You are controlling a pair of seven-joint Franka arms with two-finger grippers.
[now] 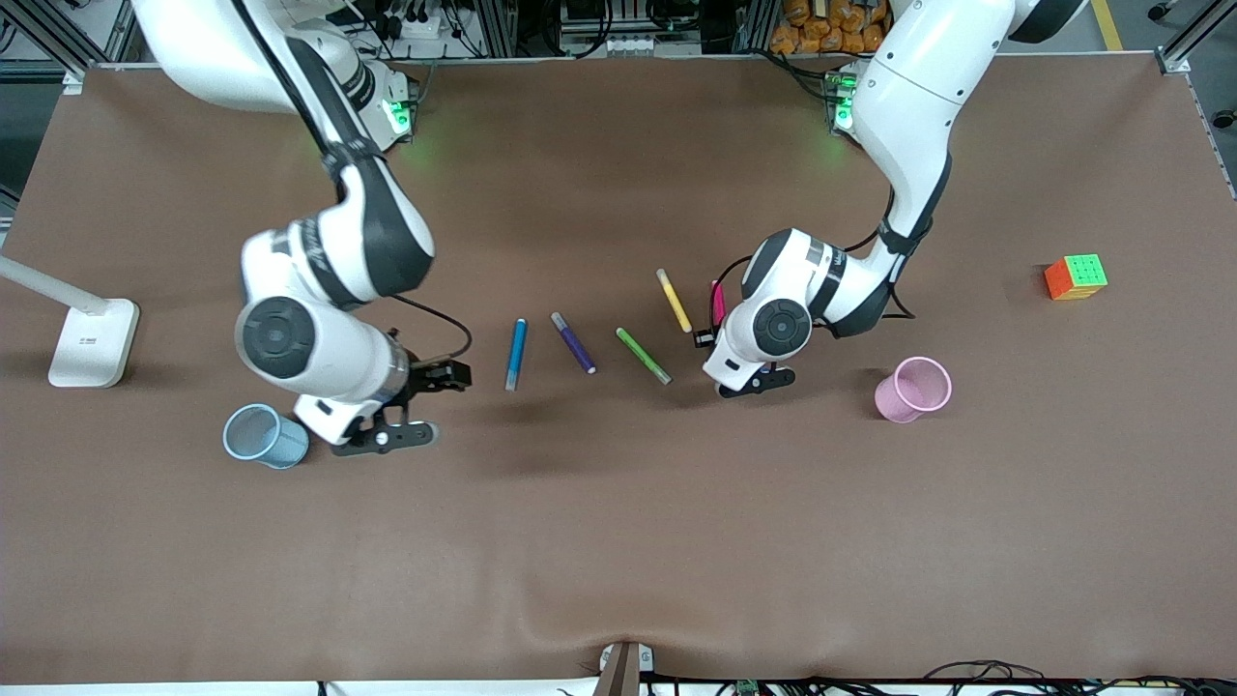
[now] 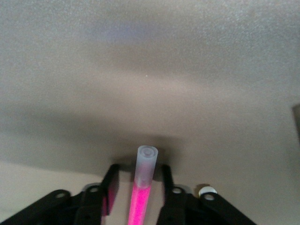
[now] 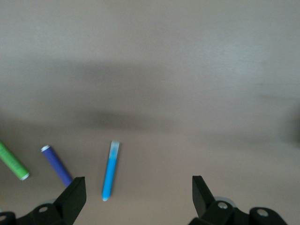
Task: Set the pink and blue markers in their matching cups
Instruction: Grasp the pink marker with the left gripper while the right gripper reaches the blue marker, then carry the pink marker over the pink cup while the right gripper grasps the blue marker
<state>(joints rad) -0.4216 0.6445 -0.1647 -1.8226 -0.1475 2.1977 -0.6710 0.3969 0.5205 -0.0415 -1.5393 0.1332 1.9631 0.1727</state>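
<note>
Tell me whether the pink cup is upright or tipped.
Upright: the pink cup stands on its base on the table, open rim facing up.

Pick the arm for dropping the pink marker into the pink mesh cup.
Left. Its gripper already has jaws around the magenta-pink felt marker, and the pastel pink mesh cup stands toward its end of the table. The right gripper hangs open by the light blue mesh cup.

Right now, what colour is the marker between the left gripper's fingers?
Magenta-pink marker with a pale translucent cap; clearest in the left wrist view.
</note>
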